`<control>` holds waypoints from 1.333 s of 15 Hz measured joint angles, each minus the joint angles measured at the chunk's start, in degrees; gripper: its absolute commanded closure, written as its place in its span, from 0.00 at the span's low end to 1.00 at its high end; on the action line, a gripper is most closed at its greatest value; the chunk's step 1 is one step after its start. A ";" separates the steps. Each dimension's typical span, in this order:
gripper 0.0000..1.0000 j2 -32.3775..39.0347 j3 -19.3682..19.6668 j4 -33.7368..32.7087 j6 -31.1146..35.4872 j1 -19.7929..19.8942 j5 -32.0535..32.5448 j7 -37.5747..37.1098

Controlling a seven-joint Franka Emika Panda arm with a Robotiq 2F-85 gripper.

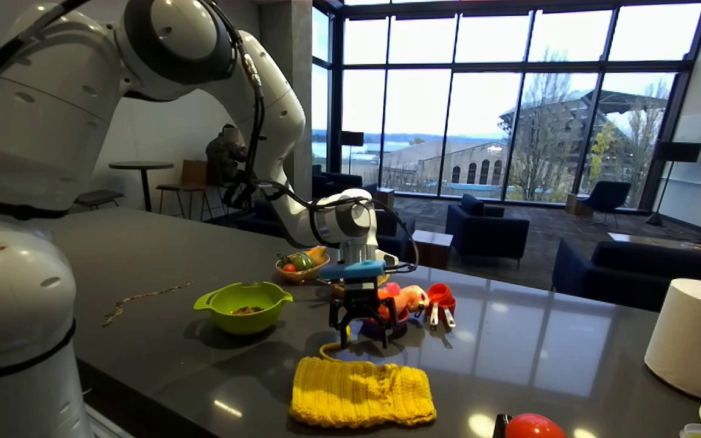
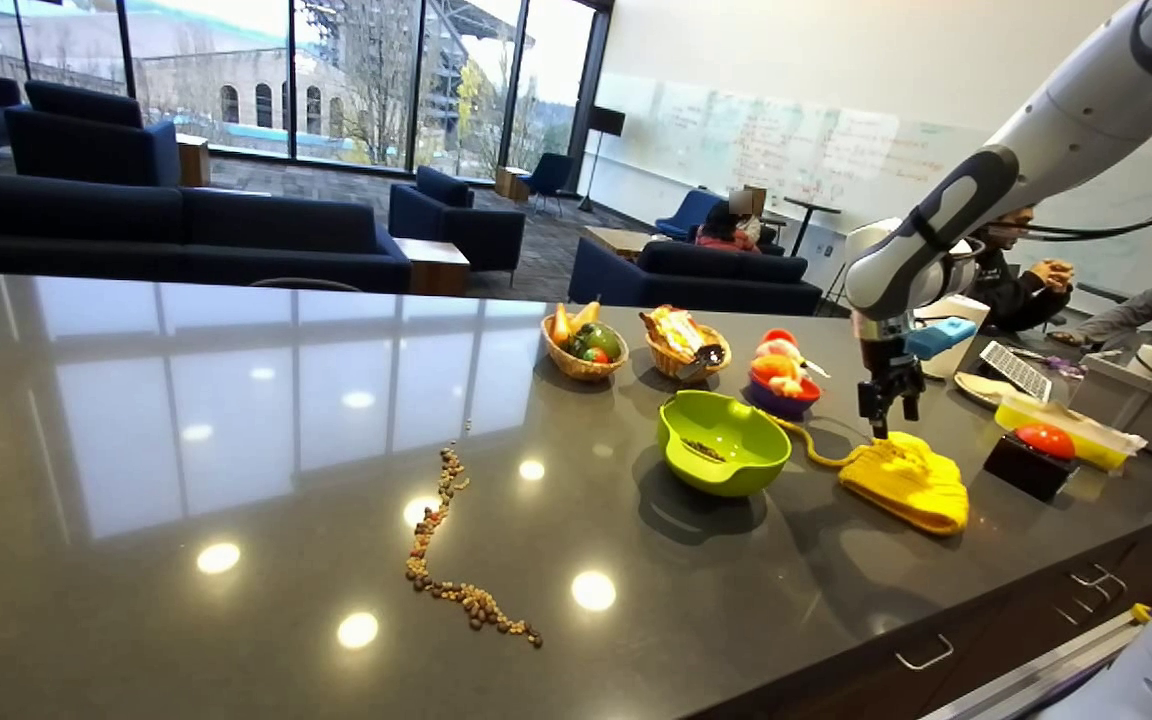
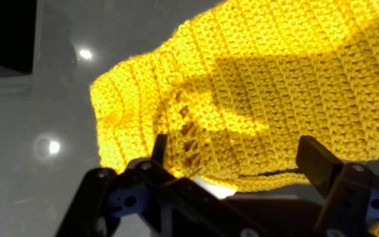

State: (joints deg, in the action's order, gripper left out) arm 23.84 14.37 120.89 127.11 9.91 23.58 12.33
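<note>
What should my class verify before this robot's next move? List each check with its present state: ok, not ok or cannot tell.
1. Gripper open: ok, its fingers stand apart.
2. Nothing held: ok, nothing is clamped between them.
3. Yellow crocheted pouch lying on the counter: ok, it shows beneath the gripper in the wrist view.
4. Fingers apart from the pouch: cannot tell, the views do not settle whether they touch.
5. Cord free of the fingers: cannot tell, it passes out of sight behind one in the wrist view.
6. No loose bits on the counter: not ok, a trail of beans or seeds lies there.
</note>
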 measured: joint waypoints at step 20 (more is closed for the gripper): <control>0.00 1.13 -0.65 2.16 1.76 2.72 -0.24 -0.63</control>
State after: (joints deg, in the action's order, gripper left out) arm 24.96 13.71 123.05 128.87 12.62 23.34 11.70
